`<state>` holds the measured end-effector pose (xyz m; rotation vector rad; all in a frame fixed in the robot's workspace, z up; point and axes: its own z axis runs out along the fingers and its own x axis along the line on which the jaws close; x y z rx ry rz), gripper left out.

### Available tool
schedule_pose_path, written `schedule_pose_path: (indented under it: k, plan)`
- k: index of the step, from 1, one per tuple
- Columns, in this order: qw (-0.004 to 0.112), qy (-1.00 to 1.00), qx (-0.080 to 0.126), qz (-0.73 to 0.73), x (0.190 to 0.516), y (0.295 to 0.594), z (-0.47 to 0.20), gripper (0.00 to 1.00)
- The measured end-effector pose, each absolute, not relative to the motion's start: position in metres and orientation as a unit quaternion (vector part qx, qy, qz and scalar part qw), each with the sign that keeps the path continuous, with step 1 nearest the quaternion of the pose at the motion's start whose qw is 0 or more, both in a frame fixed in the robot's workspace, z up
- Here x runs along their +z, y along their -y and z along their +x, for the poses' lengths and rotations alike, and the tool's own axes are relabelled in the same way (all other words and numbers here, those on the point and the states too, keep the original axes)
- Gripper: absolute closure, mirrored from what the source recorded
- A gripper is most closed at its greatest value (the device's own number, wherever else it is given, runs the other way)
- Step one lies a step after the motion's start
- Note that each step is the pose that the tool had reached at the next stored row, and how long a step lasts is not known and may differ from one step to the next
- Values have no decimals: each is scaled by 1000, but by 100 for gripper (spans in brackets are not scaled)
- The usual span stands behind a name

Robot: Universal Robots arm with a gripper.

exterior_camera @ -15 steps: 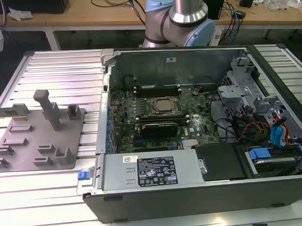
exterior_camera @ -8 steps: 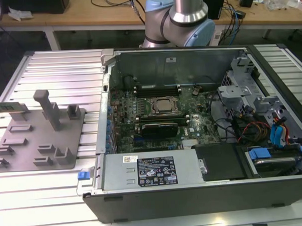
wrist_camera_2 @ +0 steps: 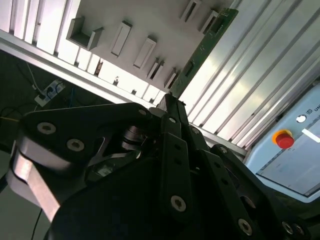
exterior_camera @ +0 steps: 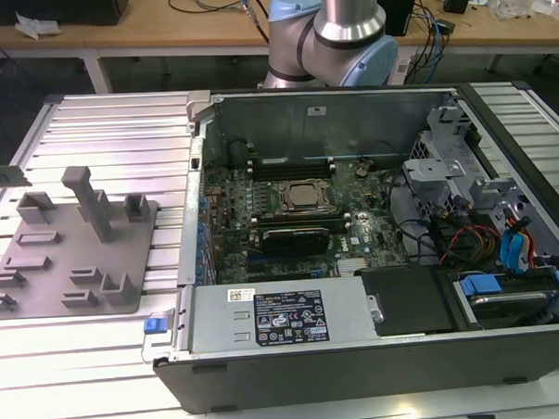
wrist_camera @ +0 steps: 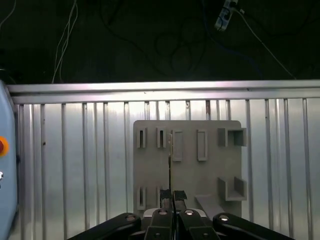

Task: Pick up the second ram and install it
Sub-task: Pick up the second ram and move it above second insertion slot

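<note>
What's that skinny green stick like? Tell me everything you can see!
The second ram is a long, thin green circuit board with small dark parts on its face. The black gripper pinches one end; the rest sticks out free, touching nothing else. The grey tray and ribbed metal table lie beyond it.

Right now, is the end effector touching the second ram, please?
Touching. In the second wrist view the end effector is clamped on the end of the second ram.

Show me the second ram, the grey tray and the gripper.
second ram (wrist_camera_2: pixel 205 47): second wrist view, middle of the green stick.
grey tray (exterior_camera: pixel 63 256): exterior view, bare base plate.
gripper (wrist_camera: pixel 173 194): first wrist view, between its fingertips.
</note>
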<state>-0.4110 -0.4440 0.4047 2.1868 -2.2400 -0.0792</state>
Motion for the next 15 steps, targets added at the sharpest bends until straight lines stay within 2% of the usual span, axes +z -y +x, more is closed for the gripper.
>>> schedule_pose_path:
  k: [3, 15]
  plan:
    - [5, 715, -25, 699, 418, 444, -411, 91]
    - [5, 715, -25, 699, 418, 444, -386, 91]
